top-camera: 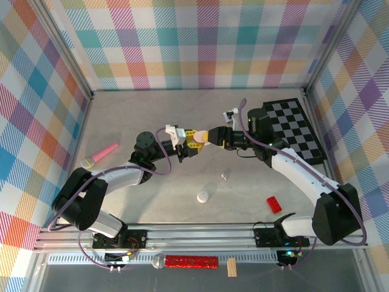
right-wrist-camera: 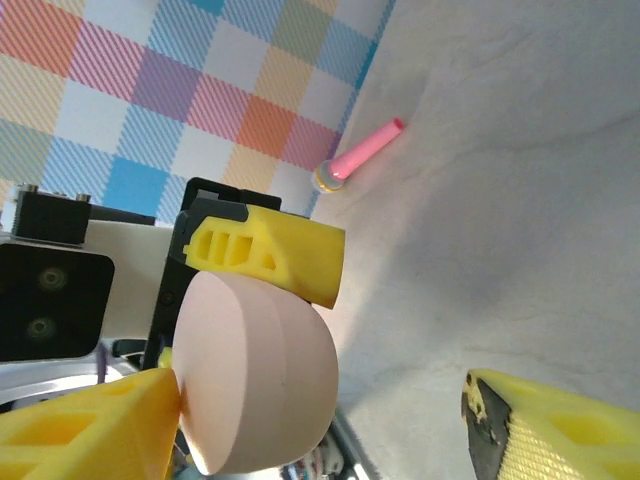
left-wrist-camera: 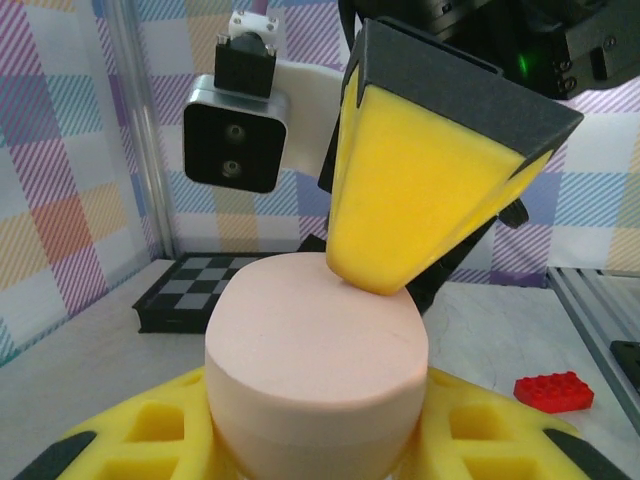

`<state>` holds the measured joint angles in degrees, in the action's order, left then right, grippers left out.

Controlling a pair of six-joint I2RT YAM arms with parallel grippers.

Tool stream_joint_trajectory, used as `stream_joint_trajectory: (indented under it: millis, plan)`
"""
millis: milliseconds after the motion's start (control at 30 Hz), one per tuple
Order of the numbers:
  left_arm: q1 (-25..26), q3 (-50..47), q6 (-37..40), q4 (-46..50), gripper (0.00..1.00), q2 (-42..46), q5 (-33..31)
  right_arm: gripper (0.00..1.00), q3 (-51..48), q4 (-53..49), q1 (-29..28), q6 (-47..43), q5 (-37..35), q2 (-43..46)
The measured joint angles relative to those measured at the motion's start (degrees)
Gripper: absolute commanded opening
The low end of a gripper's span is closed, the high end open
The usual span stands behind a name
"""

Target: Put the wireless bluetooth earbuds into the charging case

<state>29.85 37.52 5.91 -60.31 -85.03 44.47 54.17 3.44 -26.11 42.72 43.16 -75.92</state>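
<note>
Above the table (top-camera: pixel 152 201), the left gripper (top-camera: pixel 196 141) clamps a pink case (left-wrist-camera: pixel 315 350); the right gripper (top-camera: pixel 214 135) has its jaws apart, one touching the case.

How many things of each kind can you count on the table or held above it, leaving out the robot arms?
Charging cases: 2 (pale pink case held up, white case on the table)
Earbud: 1
Red block: 1
Checkerboard: 1
Pink toy microphone: 1
Total: 6
</note>
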Motion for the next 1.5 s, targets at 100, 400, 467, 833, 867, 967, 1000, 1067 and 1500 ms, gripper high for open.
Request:
stream_joint_trajectory:
  millis: [100,400,467,833,867,967,1000,1067,1500]
  plan:
    - [-0.07,0.0,-0.59,-1.27,0.29,-0.76,-0.11,0.59,-0.22,3.56,-0.09,3.13,1.11,-1.22]
    - [-0.52,-0.68,-1.88,-3.39,0.29,-1.77,-0.15,0.33,-1.25,11.19,-0.2,10.62,3.63,-3.17]
    - [-0.55,-0.68,-1.86,-3.5,0.29,-1.79,-0.24,0.28,-1.27,11.45,-0.2,11.37,3.67,-3.15]
    - [-0.79,-0.98,-0.46,-2.8,0.86,-1.09,-0.66,0.19,-2.69,11.06,0.33,11.67,-0.37,-3.15]
    - [-0.81,-1.2,-0.37,-2.75,0.89,-0.81,-0.68,0.19,-2.97,10.47,0.66,11.41,-1.11,-3.13]
    - [-0.79,-1.84,-0.28,-2.12,0.93,0.11,-0.87,0.19,-4.55,8.83,1.75,10.4,-4.24,-2.64]
    - [-0.81,-1.9,0.02,-1.11,0.94,0.55,-1.05,0.19,-5.66,8.04,2.32,10.05,-5.6,-2.08]
    - [-0.79,-2.03,0.92,1.36,0.97,1.42,-1.53,0.2,-7.8,6.12,3.69,8.87,-8.26,-1.03]
    - [0.42,-2.08,9.86,23.63,1.0,6.82,-4.94,0.19,-17.68,1.57,13.9,3.06,-18.01,-8.2]
